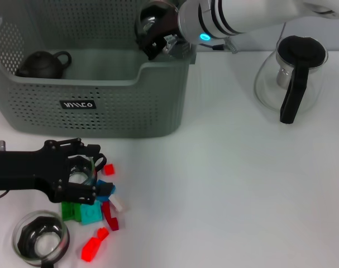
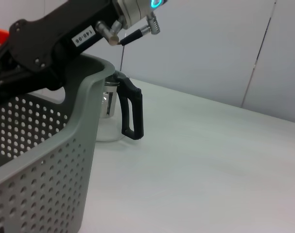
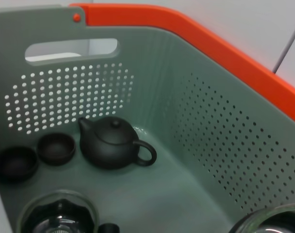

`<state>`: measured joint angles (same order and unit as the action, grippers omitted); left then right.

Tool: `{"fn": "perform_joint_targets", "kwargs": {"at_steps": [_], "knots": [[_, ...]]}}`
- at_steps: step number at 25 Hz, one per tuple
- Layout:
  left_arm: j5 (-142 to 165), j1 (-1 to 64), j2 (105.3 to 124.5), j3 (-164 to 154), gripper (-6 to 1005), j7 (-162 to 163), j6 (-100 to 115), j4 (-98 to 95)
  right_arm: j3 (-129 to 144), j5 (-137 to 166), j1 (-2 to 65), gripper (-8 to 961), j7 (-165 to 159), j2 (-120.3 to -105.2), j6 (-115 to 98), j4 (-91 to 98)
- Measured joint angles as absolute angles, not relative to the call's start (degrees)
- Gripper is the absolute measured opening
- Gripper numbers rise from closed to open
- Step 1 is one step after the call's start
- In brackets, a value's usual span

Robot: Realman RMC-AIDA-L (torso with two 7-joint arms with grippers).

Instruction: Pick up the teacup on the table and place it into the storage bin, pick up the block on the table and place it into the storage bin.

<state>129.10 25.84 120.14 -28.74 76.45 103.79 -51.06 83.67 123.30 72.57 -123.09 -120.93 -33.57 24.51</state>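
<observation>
My right gripper point(image 1: 153, 34) is hanging over the storage bin's point(image 1: 158, 106) right end, fingers pinching a rounded glass teacup point(image 1: 151, 22) just above the rim. Below it, the grey perforated plastic bin is holding a matte black teapot point(image 3: 113, 143), two small dark cups point(image 3: 56, 148) beside it, and a glass cup with a black inside point(image 3: 57, 216); an orange band point(image 3: 196, 41) is running along its far rim. My left gripper point(image 1: 91, 177) is hovering above the white table, fingers spread above a small glass cup point(image 1: 80, 174), with the pile of coloured blocks point(image 1: 96, 209) below my fingertips. Another glass cup point(image 1: 41, 235) is sitting nearer me, and a glass pitcher point(image 1: 292, 72) with a black handle is standing well off to my right.
</observation>
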Motion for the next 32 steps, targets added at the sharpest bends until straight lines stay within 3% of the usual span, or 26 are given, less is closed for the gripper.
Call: {"fn": "perform_joint_targets", "kwargs": {"at_steps": [27, 32], "knots": [[129.1, 25.8, 120.05, -28.7, 923, 76.4, 103.3, -51.0, 83.8, 123.3, 72.6, 124, -124.8, -120.57, -37.6, 25.6], [129.1, 25.8, 120.05, -28.7, 923, 76.4, 103.5, -51.0, 83.4, 123.3, 72.6, 357, -124.9, -120.51, -38.6, 26.4]]}}
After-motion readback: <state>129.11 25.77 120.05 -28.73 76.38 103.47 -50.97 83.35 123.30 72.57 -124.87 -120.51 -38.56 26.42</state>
